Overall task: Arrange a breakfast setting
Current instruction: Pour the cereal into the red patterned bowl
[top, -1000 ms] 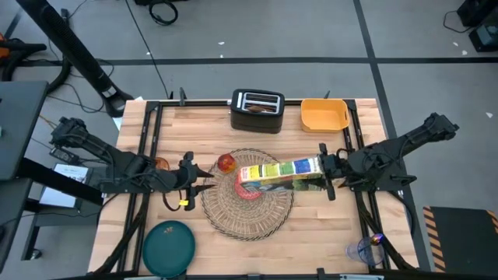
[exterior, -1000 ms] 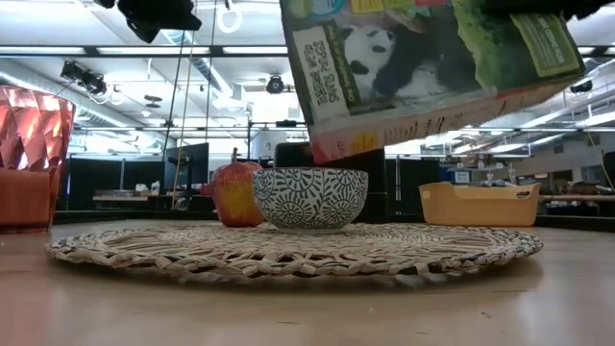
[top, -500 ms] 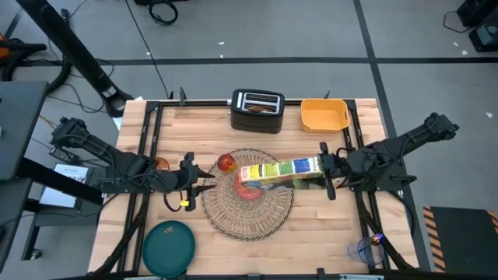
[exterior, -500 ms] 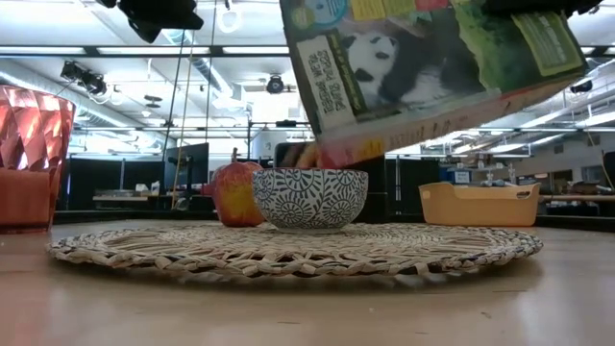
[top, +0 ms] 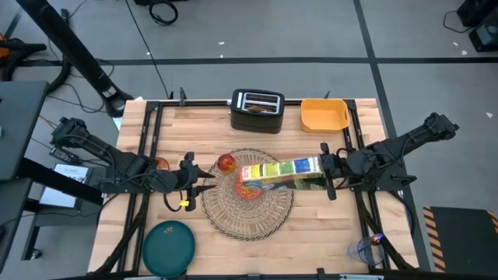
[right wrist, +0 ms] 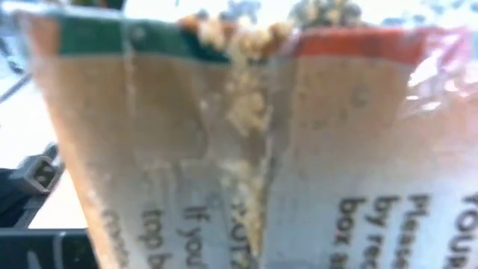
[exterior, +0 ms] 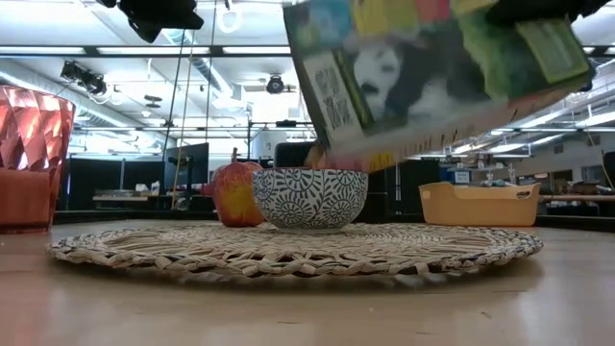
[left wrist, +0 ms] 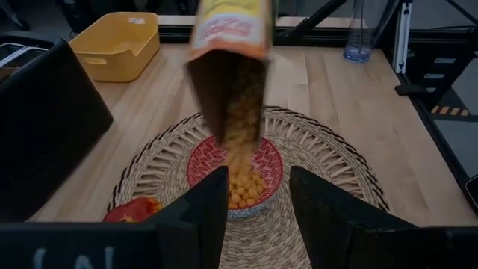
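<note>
Nearest you, by the tabletop's front edge toward its left corner, your dark teal plate (top: 169, 246) lies bare. Off the front right corner stands a clear bottle (top: 363, 251).

In the middle of the tabletop sits the round woven placemat (top: 247, 204). On it, toward its back half, your small bowl (left wrist: 234, 173), red inside and blue-patterned outside, holds a heap of small yellow-orange cereal balls (left wrist: 240, 187). More cereal is streaming into it from the open end of the cereal box (top: 282, 171), which your right gripper (top: 330, 172) clamps by its far end and tips mouth-down over the bowl. The box's panda face shows in the low view.

The red apple (top: 226, 162) rests at the placemat's back left rim, just beside the bowl. Your left gripper (top: 204, 178) hovers at the placemat's left rim, fingers (left wrist: 213, 205) parted and holding nothing. The orange cup (top: 161, 164) stands near the tabletop's left edge, behind that arm.

At the back edge, the black toaster (top: 257, 110) sits centre, and the yellow-orange bin (top: 324, 115) to its right looks empty.
</note>
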Action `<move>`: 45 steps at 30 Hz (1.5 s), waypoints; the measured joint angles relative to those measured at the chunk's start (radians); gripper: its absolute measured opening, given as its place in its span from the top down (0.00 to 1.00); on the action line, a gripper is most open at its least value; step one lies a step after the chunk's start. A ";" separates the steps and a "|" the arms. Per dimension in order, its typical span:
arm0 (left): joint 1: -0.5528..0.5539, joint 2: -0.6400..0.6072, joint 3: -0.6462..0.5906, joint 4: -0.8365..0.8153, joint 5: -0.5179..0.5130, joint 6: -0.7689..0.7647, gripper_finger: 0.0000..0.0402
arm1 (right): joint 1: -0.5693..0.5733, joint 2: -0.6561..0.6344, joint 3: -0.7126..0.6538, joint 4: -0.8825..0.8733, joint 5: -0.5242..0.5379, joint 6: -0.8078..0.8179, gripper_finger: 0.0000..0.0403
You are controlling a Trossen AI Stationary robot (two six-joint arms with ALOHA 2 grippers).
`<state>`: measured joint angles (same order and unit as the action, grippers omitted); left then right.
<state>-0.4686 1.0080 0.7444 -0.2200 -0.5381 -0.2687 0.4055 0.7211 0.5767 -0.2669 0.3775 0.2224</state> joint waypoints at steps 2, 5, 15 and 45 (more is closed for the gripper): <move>0.000 0.000 0.000 0.000 0.000 0.000 0.62 | 0.000 0.002 0.000 0.012 -0.009 -0.001 0.50; 0.000 0.000 0.000 0.000 0.000 0.000 0.62 | 0.002 0.000 0.000 0.013 -0.010 0.003 0.50; 0.001 0.000 0.000 0.002 0.000 0.001 0.62 | 0.001 -0.005 0.000 0.025 0.021 -0.016 0.50; 0.001 0.000 0.000 0.033 0.000 0.002 0.62 | 0.044 -0.013 0.000 -0.009 -0.023 0.027 0.50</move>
<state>-0.4679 1.0080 0.7444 -0.1867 -0.5377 -0.2668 0.4496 0.7078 0.5762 -0.2754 0.3543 0.2490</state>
